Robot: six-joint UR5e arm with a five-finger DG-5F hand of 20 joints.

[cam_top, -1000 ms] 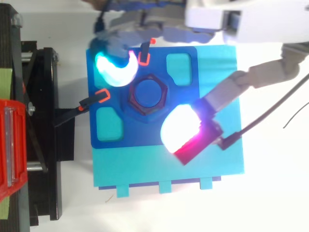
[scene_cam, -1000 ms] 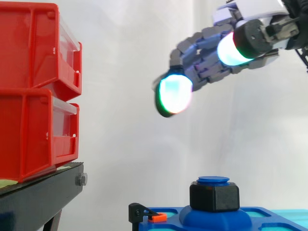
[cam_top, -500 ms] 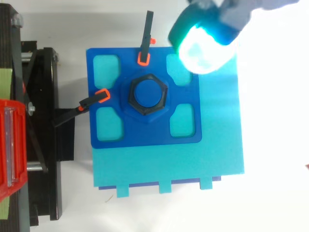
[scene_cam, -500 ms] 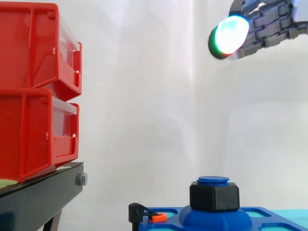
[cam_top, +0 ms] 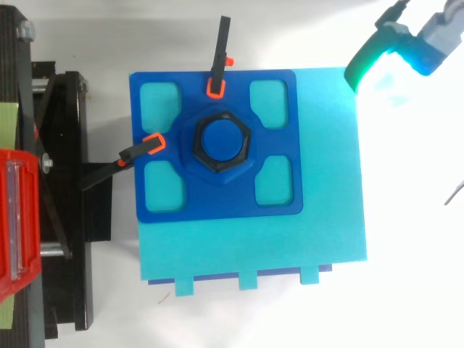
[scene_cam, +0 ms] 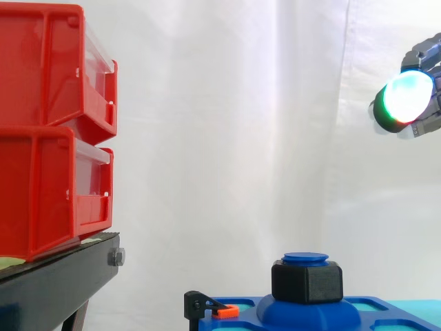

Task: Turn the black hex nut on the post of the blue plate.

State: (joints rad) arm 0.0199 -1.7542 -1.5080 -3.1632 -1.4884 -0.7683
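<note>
hand [scene_cam: 408, 98]: high at the side view's right edge, well apart from the work, touching nothing that shows; open
black hex nut [cam_top: 220, 143]: seated round the blue post [scene_cam: 306, 258], mid-plate, untouched
blue plate [cam_top: 217, 204]: flat on the teal base [cam_top: 326, 217], orange-tipped clamps [cam_top: 215, 85] on two edges
red bins [scene_cam: 48, 131]: stacked on the black stand [scene_cam: 55, 283], left

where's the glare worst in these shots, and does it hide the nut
Top view: the worst glare, a white bloom around the glowing hand at upper right, washing out the area right of the teal base; the black hex nut on the blue plate is evenly lit. Side view: glare only at the glowing fingertip, the nut dark against the evenly lit white curtain.
</note>
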